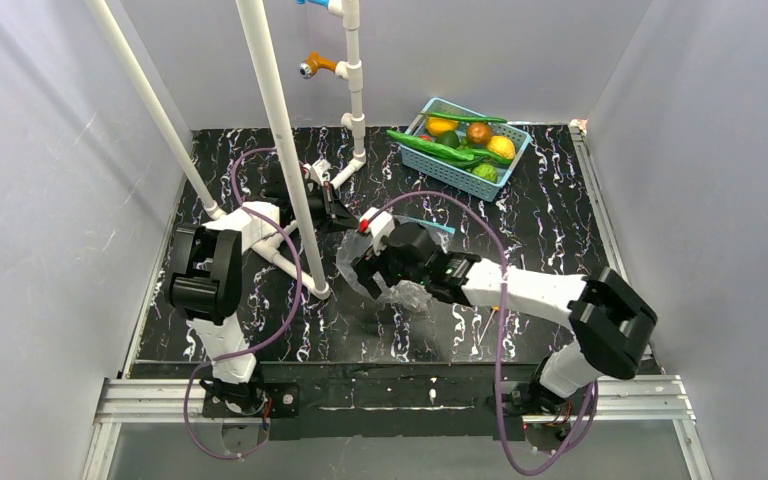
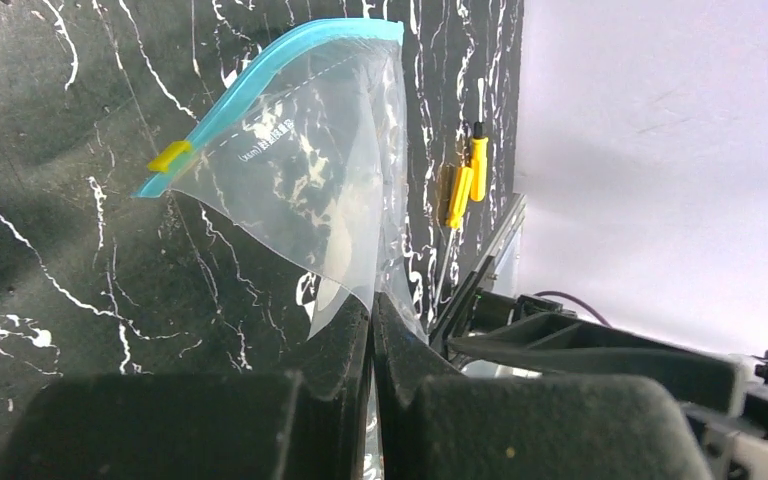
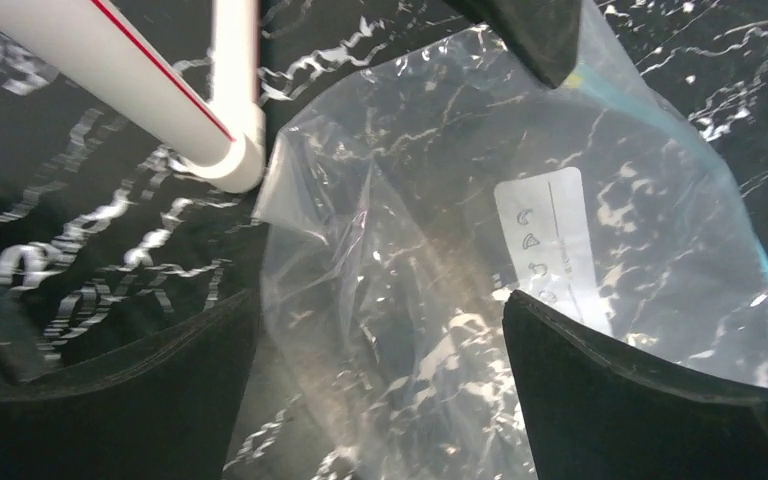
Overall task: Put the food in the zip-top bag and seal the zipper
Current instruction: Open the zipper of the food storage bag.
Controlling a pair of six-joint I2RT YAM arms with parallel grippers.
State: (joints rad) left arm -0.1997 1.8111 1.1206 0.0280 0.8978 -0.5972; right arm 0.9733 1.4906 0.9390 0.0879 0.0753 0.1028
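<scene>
Left jaws pinch the zip-top bag (image 2: 300, 190); wide right jaws partly hide it.

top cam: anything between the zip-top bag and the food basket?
Top view: bare marbled tabletop lies between the zip-top bag and the blue basket, crossed only by the right arm's purple cable.

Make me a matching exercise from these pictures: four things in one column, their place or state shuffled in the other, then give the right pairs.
1. left hand
2. right hand
3. food
4. screwdrivers

A. in the light-blue basket
B. open, above the zip-top bag
C. lying directly on the dark table
D. shut on the zip-top bag

Pairs: 1-D, 2-B, 3-A, 4-C
</scene>
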